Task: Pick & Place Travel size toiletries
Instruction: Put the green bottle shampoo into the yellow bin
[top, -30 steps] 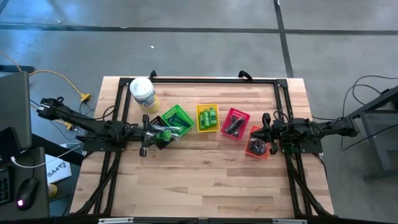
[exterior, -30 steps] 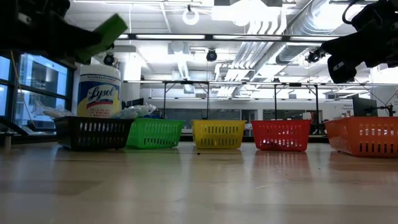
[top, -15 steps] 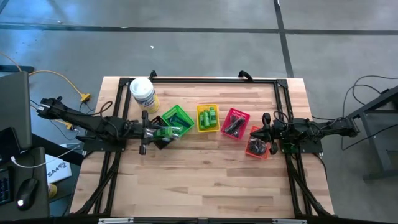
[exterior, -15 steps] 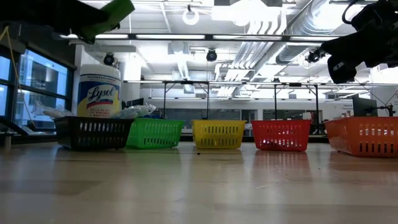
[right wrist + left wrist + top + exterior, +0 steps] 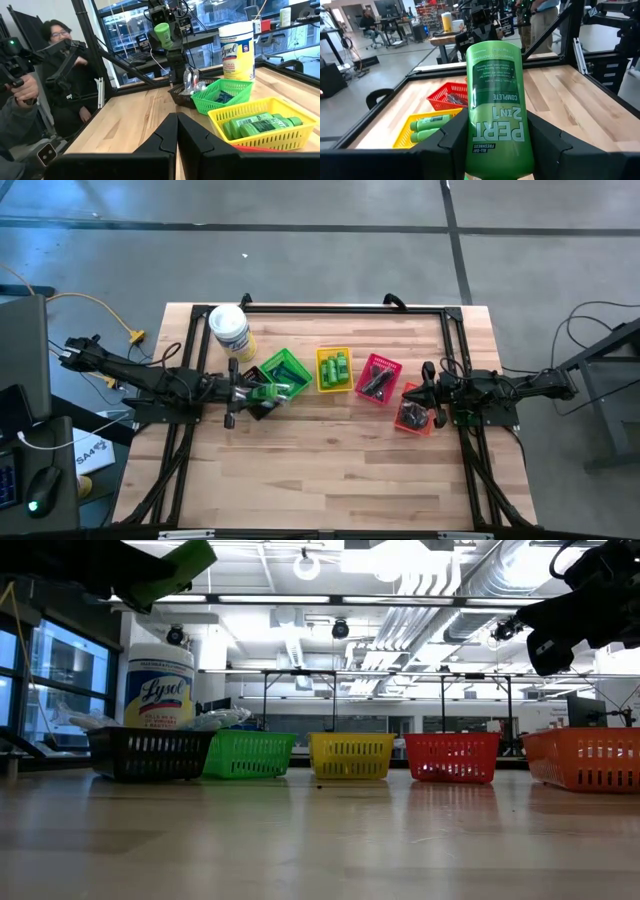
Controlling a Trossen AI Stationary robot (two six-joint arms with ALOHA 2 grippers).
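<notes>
Five small baskets sit in a row across the wooden table (image 5: 330, 460): a black basket (image 5: 150, 753) at the left, then a green basket (image 5: 285, 370), a yellow basket (image 5: 334, 370), a red basket (image 5: 378, 378) and an orange basket (image 5: 415, 410) at the right. The left gripper (image 5: 492, 142) hangs raised above the black and green baskets, its fingers clamped on a bright green mini bottle (image 5: 495, 105); only the left wrist view shows the bottle's label, reading "PERT 2 in 1". The low view catches just the bottle's green end high at the left, above a white Lysol tub (image 5: 158, 685) that stands behind the black basket. The high view shows more green bottles (image 5: 335, 367) lying in the yellow basket and dark items in the red one. The right gripper (image 5: 177, 132) hovers over the orange basket with its fingers pressed together, holding nothing. Only the right wrist view shows a person (image 5: 60, 80) standing beyond the table's left side.
</notes>
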